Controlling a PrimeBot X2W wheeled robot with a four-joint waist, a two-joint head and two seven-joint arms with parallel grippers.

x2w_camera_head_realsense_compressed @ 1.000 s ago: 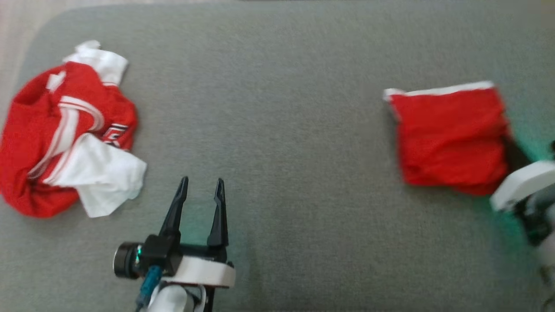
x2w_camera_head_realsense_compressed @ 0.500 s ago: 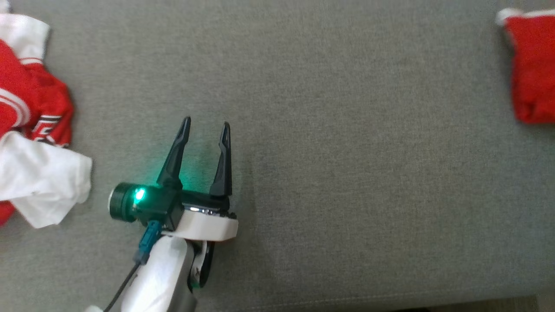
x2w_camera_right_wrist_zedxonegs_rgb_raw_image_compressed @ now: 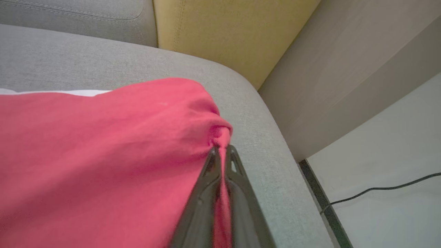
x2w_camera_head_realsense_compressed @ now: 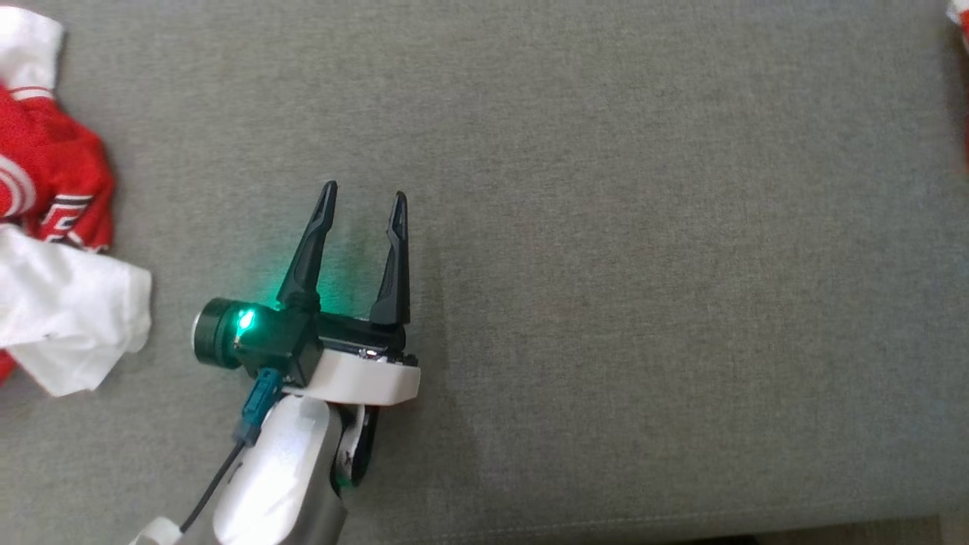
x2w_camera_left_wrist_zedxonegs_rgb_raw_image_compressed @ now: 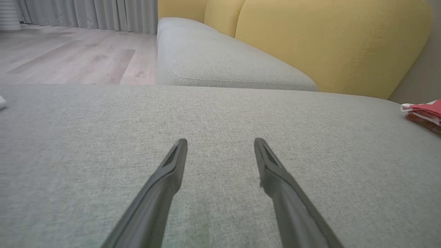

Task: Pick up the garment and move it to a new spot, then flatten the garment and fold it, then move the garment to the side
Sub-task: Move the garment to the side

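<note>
Since a moment ago the red garment (x2w_camera_right_wrist_zedxonegs_rgb_raw_image_compressed: 103, 155) has slid toward the right edge of the seat (x2w_camera_head_realsense_compressed: 606, 303), clamped between the jaws of the right gripper (x2w_camera_right_wrist_zedxonegs_rgb_raw_image_compressed: 222, 150). Near the front edge the left gripper (x2w_camera_head_realsense_compressed: 364, 191) has its jaws apart; a crumpled shirt (x2w_camera_head_realsense_compressed: 53, 189) lies at the left edge.

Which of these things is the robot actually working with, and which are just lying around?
In the job: red garment, pinched in the shut right claw; grey cushion under it.
Lying about: crumpled jersey; open left claw; yellow backrest; floor cable.
</note>
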